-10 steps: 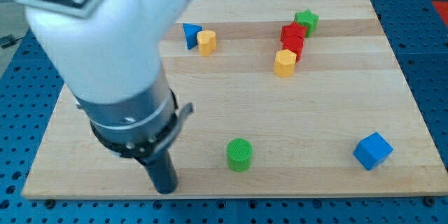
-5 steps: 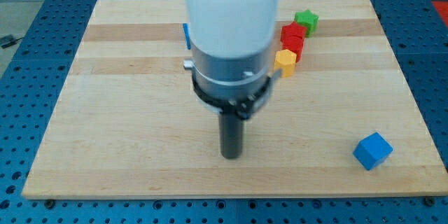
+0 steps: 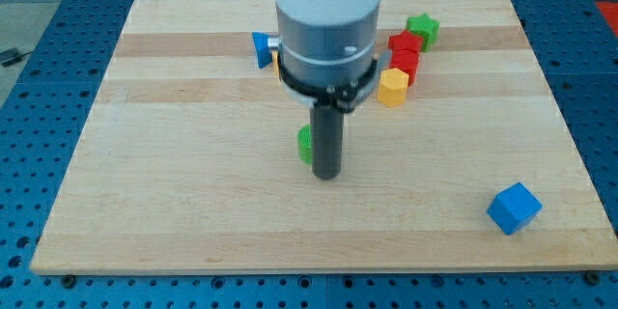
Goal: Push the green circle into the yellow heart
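My tip rests on the board near its middle. The green circle sits just up and to the left of the tip, touching the rod and mostly hidden behind it. The yellow heart is almost wholly hidden behind the arm near the view's top; only a sliver shows beside the blue triangle. The green circle lies well below the heart.
A yellow hexagon, two red blocks and a green star stand in a row at the top right. A blue cube sits at the bottom right. The wooden board ends well below the tip.
The arm swept in from the bottom left to the board's middle. The tip then moved up, and the green circle went with it, from near the bottom edge towards the centre.
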Tool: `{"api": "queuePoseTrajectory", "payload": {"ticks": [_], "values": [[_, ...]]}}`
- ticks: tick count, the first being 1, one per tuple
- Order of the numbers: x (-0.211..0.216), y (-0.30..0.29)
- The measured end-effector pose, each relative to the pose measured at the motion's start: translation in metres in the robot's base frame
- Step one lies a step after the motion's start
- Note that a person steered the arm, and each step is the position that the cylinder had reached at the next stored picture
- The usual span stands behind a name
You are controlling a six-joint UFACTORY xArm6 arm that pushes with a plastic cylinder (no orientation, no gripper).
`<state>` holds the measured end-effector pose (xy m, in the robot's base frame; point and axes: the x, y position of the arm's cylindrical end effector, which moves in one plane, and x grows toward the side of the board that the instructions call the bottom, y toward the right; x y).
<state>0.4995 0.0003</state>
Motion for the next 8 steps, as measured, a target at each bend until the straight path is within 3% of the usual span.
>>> {"api": "queuePoseTrajectory", "payload": {"ticks": [2, 4, 5, 8], "values": [[-0.082, -0.068], [-0.074, -0.098], [-0.091, -0.124], [-0.104, -0.066]]}}
